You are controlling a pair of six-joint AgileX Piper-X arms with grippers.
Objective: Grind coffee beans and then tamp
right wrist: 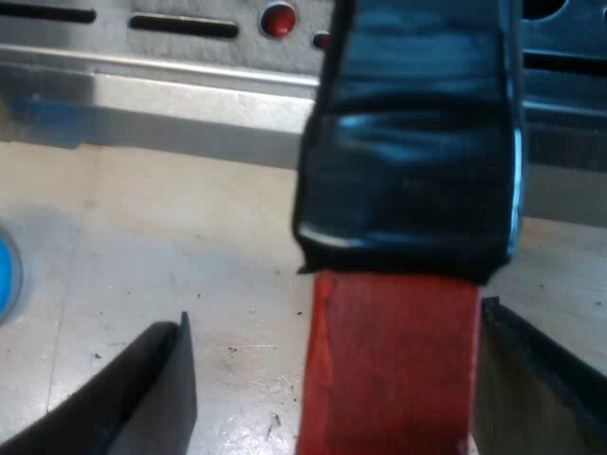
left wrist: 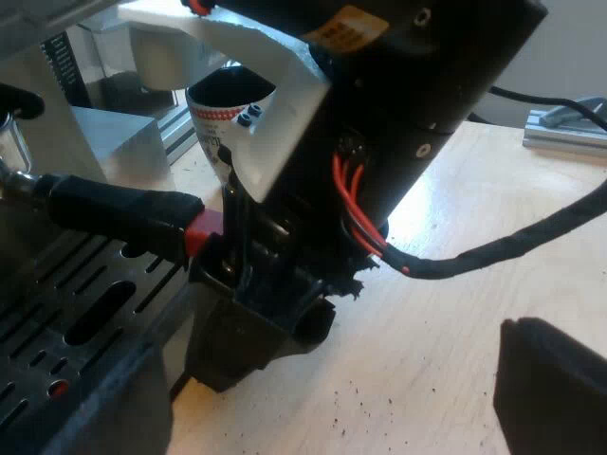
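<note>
Straddling the handle's red end (right wrist: 394,370), right gripper (right wrist: 332,379) fingers (right wrist: 142,398) spread apart — one well clear, other's contact unclear.

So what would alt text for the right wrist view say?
The holder's handle, dark with a red end, sits between the right gripper's open black fingers. Behind it are the espresso machine's slotted metal front and a wooden table.

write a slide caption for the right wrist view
Right gripper open on either side of the holder's handle at its red end, not yet closed, with the espresso machine just behind.
</note>
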